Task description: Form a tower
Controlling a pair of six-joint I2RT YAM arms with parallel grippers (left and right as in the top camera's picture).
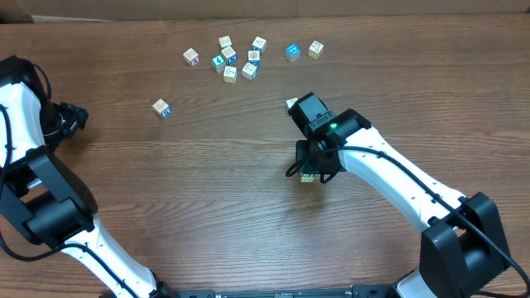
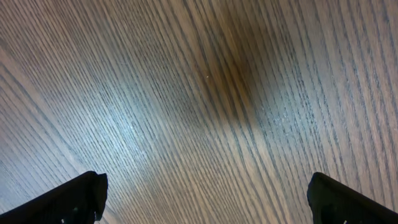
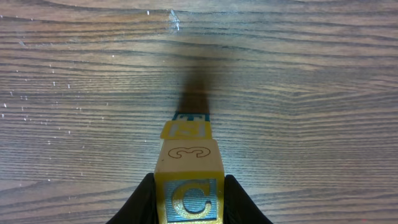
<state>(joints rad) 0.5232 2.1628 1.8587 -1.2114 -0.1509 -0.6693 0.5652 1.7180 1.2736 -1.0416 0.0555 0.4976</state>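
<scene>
Tower (image 3: 188,158): a narrow, one-cube-wide stack of pale wooden picture cubes standing on the desk (image 3: 68,93), right of centre. The nearest cube shows a yellow-framed letter C and a cream face with an outlined 3. Yellow and teal edges show beyond it. That cube sits clamped between the right tool (image 3: 189,202) fingers.

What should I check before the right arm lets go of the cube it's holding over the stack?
1. The right end effector is shut on the top cube: ok.
2. The top cube is lined up over the tower: ok, roughly.
3. The top cube is resting on the tower: cannot tell.
4. The left end effector is open, with nothing between its fingers: ok.
5. The loose cubes lie apart from the tower: ok.
</scene>
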